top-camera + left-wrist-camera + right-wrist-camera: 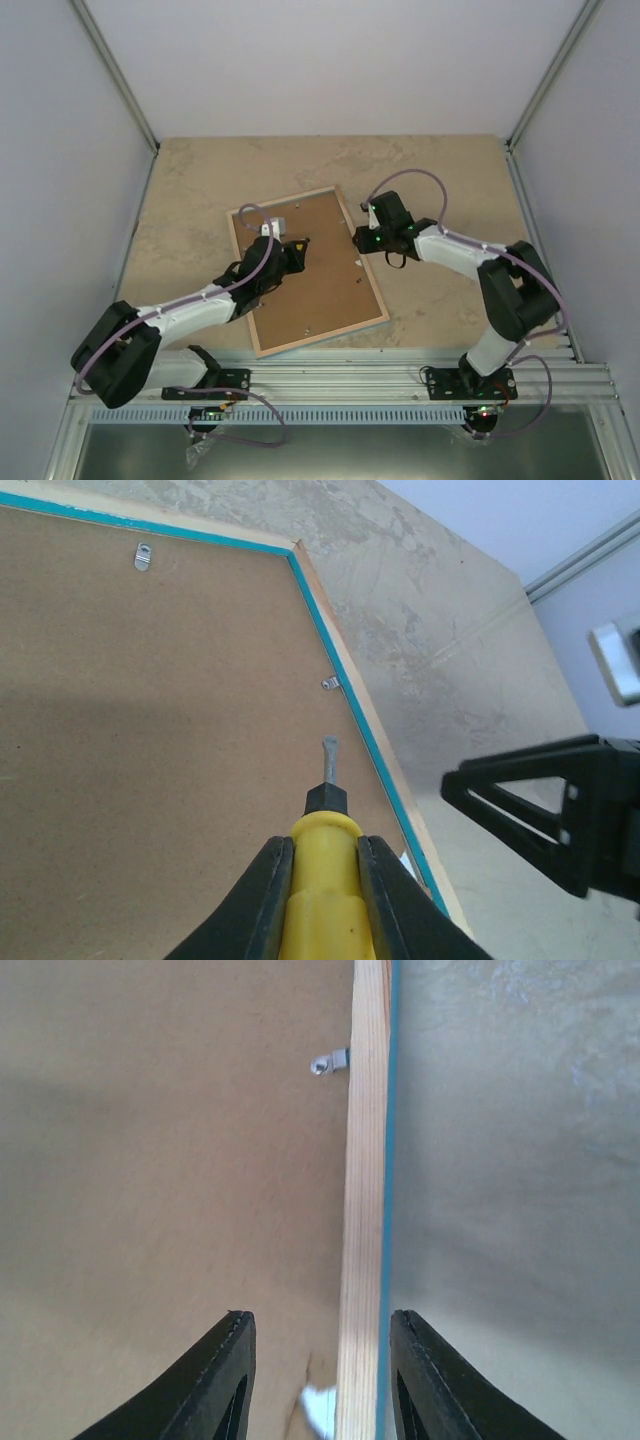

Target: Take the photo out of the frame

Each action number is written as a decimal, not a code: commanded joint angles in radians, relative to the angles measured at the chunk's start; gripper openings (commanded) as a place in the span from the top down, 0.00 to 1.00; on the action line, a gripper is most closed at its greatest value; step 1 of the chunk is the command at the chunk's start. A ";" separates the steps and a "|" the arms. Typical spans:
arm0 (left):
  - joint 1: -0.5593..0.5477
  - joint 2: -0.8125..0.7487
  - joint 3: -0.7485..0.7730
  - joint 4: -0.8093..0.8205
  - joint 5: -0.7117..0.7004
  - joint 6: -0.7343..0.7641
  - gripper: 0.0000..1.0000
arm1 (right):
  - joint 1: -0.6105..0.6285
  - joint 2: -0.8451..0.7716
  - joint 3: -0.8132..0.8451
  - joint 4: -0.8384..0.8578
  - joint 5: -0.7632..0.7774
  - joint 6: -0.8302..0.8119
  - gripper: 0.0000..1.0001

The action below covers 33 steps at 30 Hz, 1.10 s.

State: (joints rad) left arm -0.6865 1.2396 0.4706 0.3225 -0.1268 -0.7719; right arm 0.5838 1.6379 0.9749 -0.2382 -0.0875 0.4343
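One frame point(320, 336) face down, long axis near-far | left jaws grip yellow tool point(322, 880) | right jaws apart astride frame

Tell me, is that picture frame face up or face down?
Face down: the frame shows its brown backing board and metal clips upward.

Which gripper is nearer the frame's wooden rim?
Right. The right gripper straddles the frame rim; the left gripper, holding a screwdriver, sits inward over the backing board.
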 commanded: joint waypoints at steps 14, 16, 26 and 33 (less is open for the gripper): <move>0.021 0.270 0.199 0.043 0.094 0.099 1.00 | -0.036 0.277 0.155 0.045 -0.055 -0.087 0.70; 0.021 0.302 0.220 0.050 0.106 0.104 1.00 | -0.038 0.278 0.142 0.055 -0.048 -0.085 0.72; 0.021 0.410 0.291 0.045 0.115 0.118 1.00 | -0.037 0.277 0.095 0.094 -0.072 -0.069 0.86; 0.021 0.452 0.310 0.066 0.113 0.105 1.00 | -0.038 0.277 0.084 0.103 -0.086 -0.063 0.91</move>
State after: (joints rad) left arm -0.6708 1.6737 0.7540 0.3447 -0.0200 -0.6697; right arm 0.5457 1.9030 1.0885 -0.1345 -0.1364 0.3771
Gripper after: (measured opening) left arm 0.174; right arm 0.172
